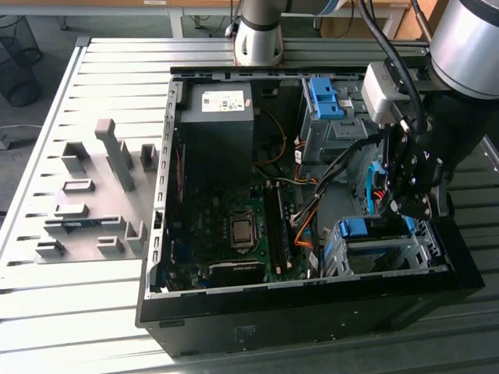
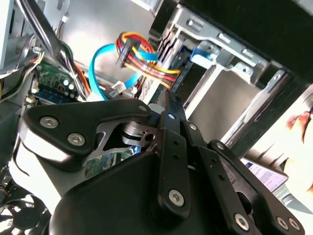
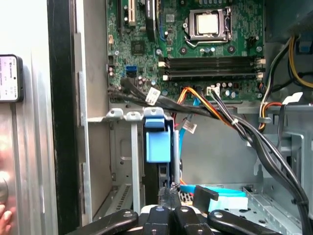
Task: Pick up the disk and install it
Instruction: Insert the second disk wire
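My gripper [image 1: 406,219] hangs inside the open computer case, directly over the lower metal drive cage [image 1: 382,257] at the exterior view's right. In the first wrist view its fingers [image 3: 159,215] lie side by side with no gap, so the gripper [image 3: 169,192] is shut and nothing shows between the fingers. The tips sit just behind the blue plastic bracket [image 3: 157,142] on top of that cage. In the second wrist view the black fingers [image 2: 172,142] point at the cage's silver frame [image 2: 230,63]. The disk is hidden by the gripper and the cage walls.
A bundle of coloured and black cables [image 3: 230,120] and a blue flat cable [image 2: 98,63] run beside the cage. The motherboard [image 1: 226,234] lies in the middle, with the grey power-supply box [image 1: 217,117] and a second cage with its blue bracket [image 1: 323,97] behind it. Grey fixtures [image 1: 93,202] stand outside.
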### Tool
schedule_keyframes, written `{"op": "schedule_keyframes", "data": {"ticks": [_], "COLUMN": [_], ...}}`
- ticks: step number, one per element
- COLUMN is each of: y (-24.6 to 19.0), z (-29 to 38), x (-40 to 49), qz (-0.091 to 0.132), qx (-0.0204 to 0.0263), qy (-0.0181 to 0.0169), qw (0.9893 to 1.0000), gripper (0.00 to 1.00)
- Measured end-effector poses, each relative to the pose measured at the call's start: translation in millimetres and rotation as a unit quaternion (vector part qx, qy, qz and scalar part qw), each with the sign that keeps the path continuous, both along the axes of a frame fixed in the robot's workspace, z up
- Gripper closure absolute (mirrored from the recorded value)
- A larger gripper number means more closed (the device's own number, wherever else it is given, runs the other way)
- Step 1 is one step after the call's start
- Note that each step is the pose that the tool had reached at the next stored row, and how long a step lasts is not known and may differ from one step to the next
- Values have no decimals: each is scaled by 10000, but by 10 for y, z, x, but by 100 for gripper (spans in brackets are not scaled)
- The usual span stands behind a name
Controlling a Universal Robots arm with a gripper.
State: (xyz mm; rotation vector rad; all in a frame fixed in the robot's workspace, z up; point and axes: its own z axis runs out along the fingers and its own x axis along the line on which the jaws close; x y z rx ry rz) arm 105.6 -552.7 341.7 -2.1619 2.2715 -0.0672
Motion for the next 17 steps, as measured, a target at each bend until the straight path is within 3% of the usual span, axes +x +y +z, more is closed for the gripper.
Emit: {"op": "schedule_keyframes", "data": {"ticks": [3, 7, 13, 17], "y": [-2, -1, 1, 6], "z": [-1, 21, 264, 323], "x": [-60, -74, -85, -149], "qz": [0, 0, -1, 0], "qx": [1, -1, 0, 0], "qy": [0, 0, 0, -7], "qw": [10000, 10000, 10000, 10000], "gripper": [89, 89, 89, 89]}}
